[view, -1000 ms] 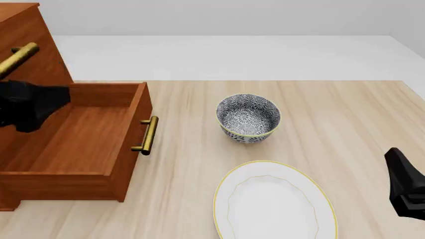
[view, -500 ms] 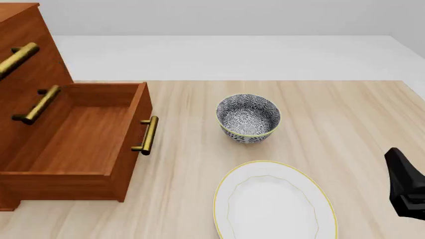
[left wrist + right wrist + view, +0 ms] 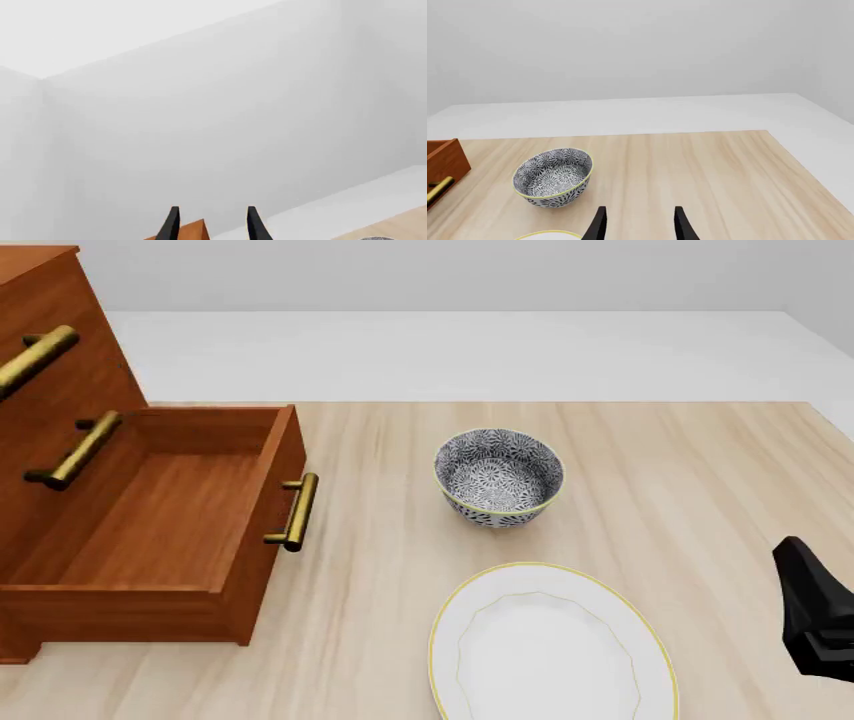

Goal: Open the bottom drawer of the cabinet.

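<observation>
At the front view's lower right, the right gripper (image 3: pixel 639 224) hangs with fingers parted, empty. The plate (image 3: pixel 550 645) nearest and the patterned bowl (image 3: pixel 498 478) beyond hold nothing. At left, the bottom drawer (image 3: pixel 160 530) stands pulled out of the cabinet (image 3: pixel 54 330), empty inside. The left gripper (image 3: pixel 212 224) is spread, empty. The opening looks done; keep both arms clear of the handle (image 3: pixel 296 512).

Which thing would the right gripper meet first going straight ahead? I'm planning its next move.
Probably nothing: ahead of the right gripper lies bare table; the bowl sits off to one side. Depth is uncertain.
</observation>
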Controlling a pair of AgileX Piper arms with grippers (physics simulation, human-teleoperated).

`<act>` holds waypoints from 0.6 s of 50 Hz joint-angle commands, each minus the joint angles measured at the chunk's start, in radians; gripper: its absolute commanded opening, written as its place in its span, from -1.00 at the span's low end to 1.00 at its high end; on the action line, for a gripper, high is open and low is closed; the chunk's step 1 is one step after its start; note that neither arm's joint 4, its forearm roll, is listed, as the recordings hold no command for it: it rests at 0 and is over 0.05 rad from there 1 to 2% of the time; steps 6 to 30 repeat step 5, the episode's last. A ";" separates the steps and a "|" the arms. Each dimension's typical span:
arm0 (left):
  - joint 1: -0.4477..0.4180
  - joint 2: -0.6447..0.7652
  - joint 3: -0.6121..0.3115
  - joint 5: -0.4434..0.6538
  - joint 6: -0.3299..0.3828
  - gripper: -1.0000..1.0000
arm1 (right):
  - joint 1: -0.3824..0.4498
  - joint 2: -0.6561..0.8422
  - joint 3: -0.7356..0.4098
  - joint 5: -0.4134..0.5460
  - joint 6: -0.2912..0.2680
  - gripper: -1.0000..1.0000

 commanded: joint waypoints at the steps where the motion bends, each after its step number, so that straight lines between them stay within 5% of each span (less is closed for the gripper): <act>1: 0.037 -0.010 -0.457 0.338 0.053 1.00 | 0.000 0.000 0.000 0.000 0.000 1.00; 2: 0.026 -0.010 -0.454 0.338 0.095 1.00 | 0.000 0.001 0.000 0.000 0.000 1.00; 30: 0.031 -0.010 -0.456 0.338 0.083 1.00 | 0.000 0.001 0.000 0.000 0.000 1.00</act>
